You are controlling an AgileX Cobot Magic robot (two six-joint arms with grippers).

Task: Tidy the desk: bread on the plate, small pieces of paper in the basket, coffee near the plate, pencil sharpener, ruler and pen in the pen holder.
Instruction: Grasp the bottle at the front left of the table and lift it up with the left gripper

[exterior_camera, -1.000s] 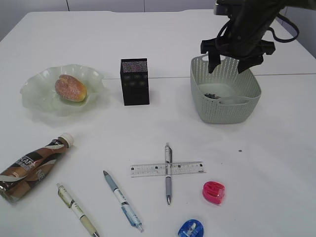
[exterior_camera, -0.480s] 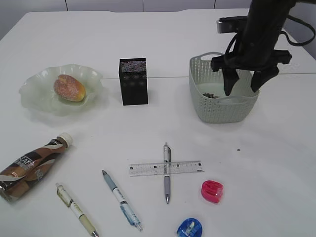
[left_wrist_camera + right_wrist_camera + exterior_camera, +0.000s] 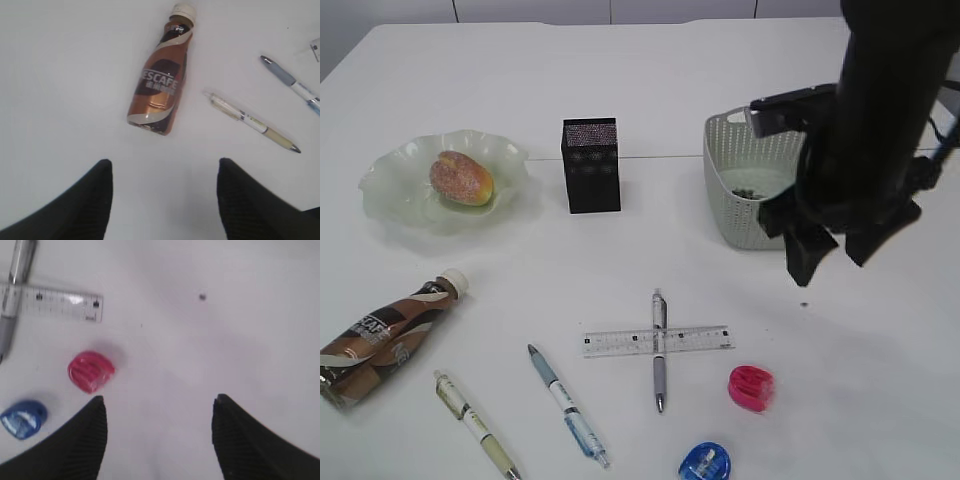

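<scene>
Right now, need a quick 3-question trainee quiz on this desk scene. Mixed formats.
1. True or false: the bread is already on the plate.
2. Multiple choice: the grey pen lies A) across the ruler, B) inside the pen holder, C) in the basket.
3. Fill in: the coffee bottle is ____ on the table, not standing.

Key: 1 true; 2 A; 3 lying

Ext cam slanted down, wrist cams top-down
</scene>
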